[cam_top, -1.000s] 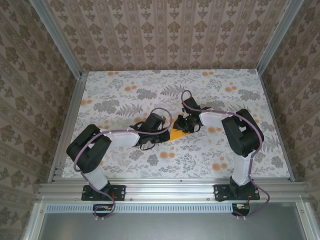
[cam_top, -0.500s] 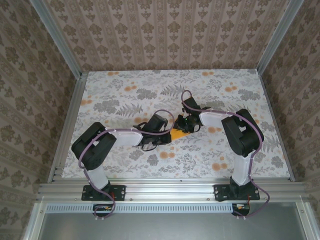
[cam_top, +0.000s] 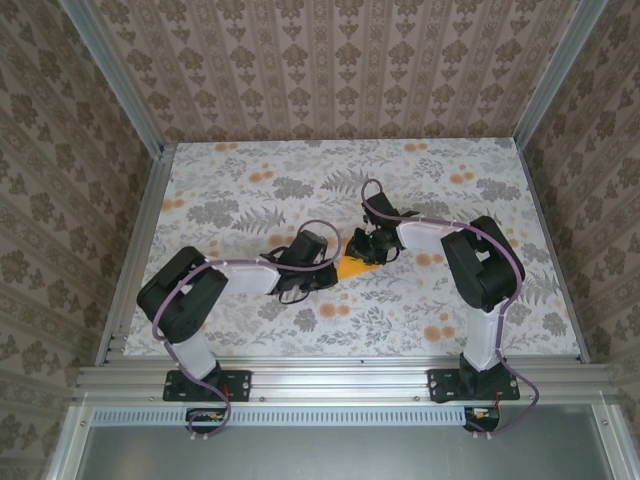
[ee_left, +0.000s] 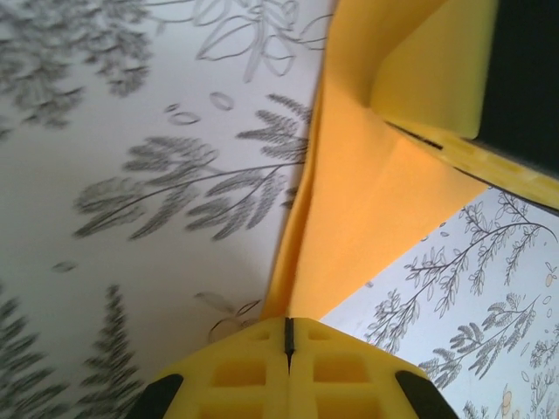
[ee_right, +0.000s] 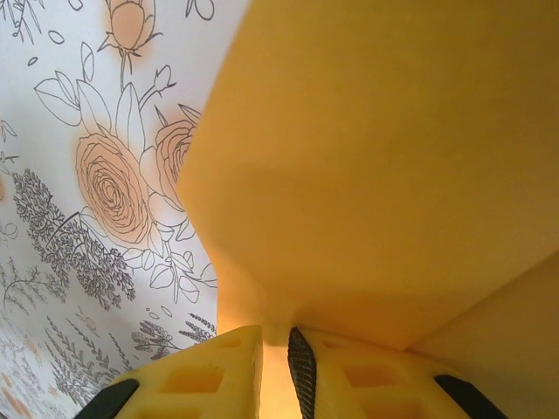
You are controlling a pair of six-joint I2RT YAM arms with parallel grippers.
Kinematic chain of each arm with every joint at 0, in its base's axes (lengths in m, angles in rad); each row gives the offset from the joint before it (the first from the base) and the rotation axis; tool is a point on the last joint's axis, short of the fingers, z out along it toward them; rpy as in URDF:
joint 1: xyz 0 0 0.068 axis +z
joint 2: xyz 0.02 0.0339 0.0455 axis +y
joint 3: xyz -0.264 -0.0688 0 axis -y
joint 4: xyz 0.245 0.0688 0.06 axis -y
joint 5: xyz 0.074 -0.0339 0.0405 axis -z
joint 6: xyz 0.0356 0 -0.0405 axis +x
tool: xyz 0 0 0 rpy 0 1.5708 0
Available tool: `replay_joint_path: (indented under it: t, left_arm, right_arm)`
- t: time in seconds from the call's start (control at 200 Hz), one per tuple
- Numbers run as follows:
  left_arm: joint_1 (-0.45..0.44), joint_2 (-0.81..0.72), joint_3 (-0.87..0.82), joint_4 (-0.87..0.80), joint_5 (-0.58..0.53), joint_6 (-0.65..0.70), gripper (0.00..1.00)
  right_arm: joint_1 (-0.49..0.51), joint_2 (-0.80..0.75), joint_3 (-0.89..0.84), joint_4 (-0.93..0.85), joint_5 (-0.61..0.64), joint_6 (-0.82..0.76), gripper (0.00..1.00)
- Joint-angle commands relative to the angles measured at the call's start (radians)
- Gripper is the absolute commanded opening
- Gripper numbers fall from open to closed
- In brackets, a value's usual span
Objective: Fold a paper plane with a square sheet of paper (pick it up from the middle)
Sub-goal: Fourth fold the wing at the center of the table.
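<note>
left arm (cam_top: 240, 272) back leftward; left gripper (ee_left: 288, 325) clamped on orange paper (ee_left: 376, 201), right gripper resting on it, fingers apart

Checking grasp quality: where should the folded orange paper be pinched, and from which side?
At its edges, from opposite sides: the orange paper is a thin, partly folded sheet. The left gripper pinches one tapered corner, which looks sound; the right gripper rests on the paper, fingers apart.

Thin bright orange folded paper sheet (cam_top: 350, 268) now shows as a wider triangle btw the grippers vs 1 s ago. Left arm's elbow swings right, then back left; left gripper (cam_top: 334, 268) ends approx. at its start spot. Right gripper (cam_top: 360, 254) + right arm sit slightly further left.
</note>
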Motion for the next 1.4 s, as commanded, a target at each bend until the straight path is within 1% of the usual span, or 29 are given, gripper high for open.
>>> replay_joint_path:
  t: [0.0,0.085,0.2,0.345,0.61,0.675,0.825,1.07,1.255,1.395]
  left_arm:
    - [0.026,-0.06,-0.039,-0.018,0.029,-0.027,0.04]
    - [0.034,-0.083,-0.022,0.022,0.08,-0.022,0.05]
    - [0.034,-0.069,0.016,0.06,0.122,-0.021,0.05]
    - [0.034,-0.016,0.067,0.052,0.129,-0.018,0.05]
    - [0.029,0.066,0.108,0.019,0.16,-0.007,0.05]
    - [0.028,0.075,0.111,-0.001,0.148,-0.006,0.04]
    - [0.03,0.082,0.106,-0.069,0.082,-0.007,0.02]
    - [0.031,0.089,0.068,-0.088,0.074,-0.006,0.02]
    - [0.031,0.044,0.059,-0.176,-0.016,0.007,0.01]
    - [0.03,-0.014,0.052,-0.154,0.006,0.026,0.01]
  right_arm:
    - [-0.008,0.1,-0.051,-0.145,0.164,0.002,0.22]
    - [-0.007,0.098,-0.05,-0.144,0.163,0.003,0.22]
    - [-0.008,0.099,-0.05,-0.143,0.163,0.006,0.22]
    - [-0.008,0.103,-0.054,-0.139,0.159,0.008,0.22]
    - [-0.008,0.109,-0.055,-0.146,0.16,0.01,0.22]
    - [-0.008,0.112,-0.054,-0.148,0.161,0.011,0.22]
    - [-0.008,0.117,-0.054,-0.151,0.163,0.015,0.22]
    - [-0.008,0.123,-0.05,-0.158,0.169,0.015,0.22]
    - [-0.008,0.126,-0.048,-0.165,0.174,0.016,0.22]
    - [-0.008,0.125,-0.045,-0.171,0.177,0.014,0.22]
